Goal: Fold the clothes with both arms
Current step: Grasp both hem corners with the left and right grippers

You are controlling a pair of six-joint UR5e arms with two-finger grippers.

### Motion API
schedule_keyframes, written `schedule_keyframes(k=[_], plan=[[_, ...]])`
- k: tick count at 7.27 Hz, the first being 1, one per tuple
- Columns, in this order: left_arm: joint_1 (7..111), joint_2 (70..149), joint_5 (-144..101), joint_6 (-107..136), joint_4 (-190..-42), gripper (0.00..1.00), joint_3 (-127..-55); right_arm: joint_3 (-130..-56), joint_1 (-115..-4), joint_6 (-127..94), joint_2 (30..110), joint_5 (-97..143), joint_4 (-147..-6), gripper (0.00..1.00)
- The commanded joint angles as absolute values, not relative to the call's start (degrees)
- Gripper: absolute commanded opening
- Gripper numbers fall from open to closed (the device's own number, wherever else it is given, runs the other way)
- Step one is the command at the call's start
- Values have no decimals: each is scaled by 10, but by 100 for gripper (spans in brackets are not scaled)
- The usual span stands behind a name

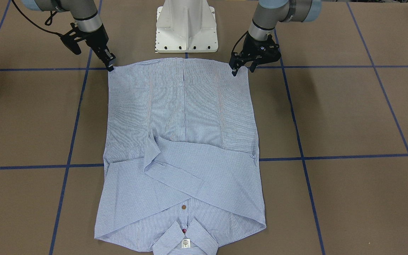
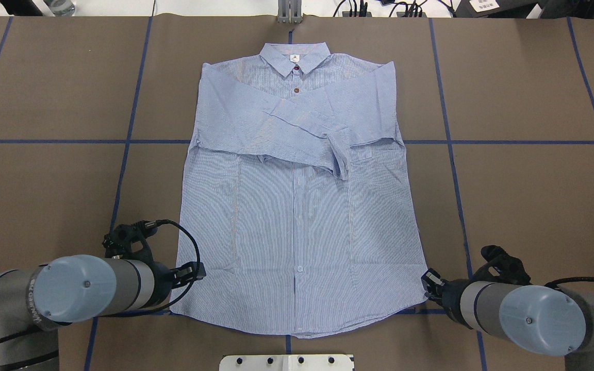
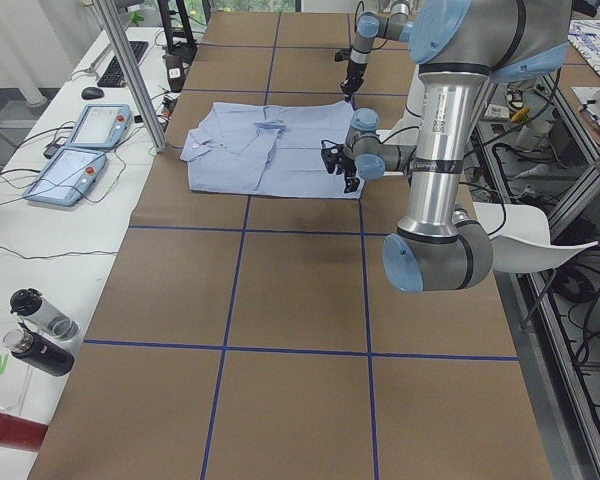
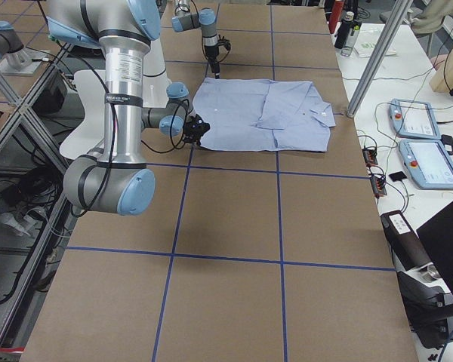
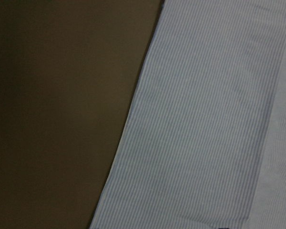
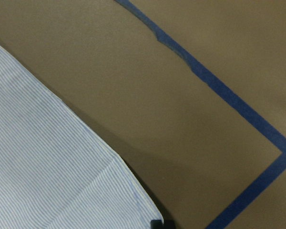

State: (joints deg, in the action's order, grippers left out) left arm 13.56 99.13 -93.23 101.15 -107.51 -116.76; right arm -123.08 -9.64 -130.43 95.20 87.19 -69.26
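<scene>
The light blue striped shirt [image 1: 182,117] lies flat, front up, on the brown table, with its collar away from the robot and both sleeves folded across the chest [image 2: 297,123]. My left gripper [image 1: 242,71] is open and low at the shirt's near hem corner, with one fingertip [image 1: 233,73] over the cloth and the other off it. It also shows in the overhead view [image 2: 196,270]. My right gripper [image 1: 111,67] is at the other near hem corner [image 2: 427,281]. Its jaws are shut, pinching the cloth. Both wrist views show cloth edge [image 5: 205,119] [image 6: 47,157], and the right one also shows blue tape and my fingertips at the hem corner.
The white pedestal base [image 1: 186,28] stands just behind the hem. Blue tape lines [image 1: 349,156] grid the table. Bottles [image 3: 40,330] and two teach pendants [image 3: 80,150] lie on the side bench beyond the collar end, next to a metal post [image 3: 130,70].
</scene>
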Motion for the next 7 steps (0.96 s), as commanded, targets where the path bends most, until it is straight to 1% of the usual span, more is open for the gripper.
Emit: schedule_keyframes(k=[1,3,7], plan=[[91,987,-918,1032,-1060,78,-1167,-1231,-98,-1304,952,872,-693,0],[90,986,-918,1034,-1060,70,-1167,-1231,-100,-1304,952,873,-693,0],[91,983,-918,1033,-1059,62,-1160,-1235,-101,-1304,953,873,-693,0]])
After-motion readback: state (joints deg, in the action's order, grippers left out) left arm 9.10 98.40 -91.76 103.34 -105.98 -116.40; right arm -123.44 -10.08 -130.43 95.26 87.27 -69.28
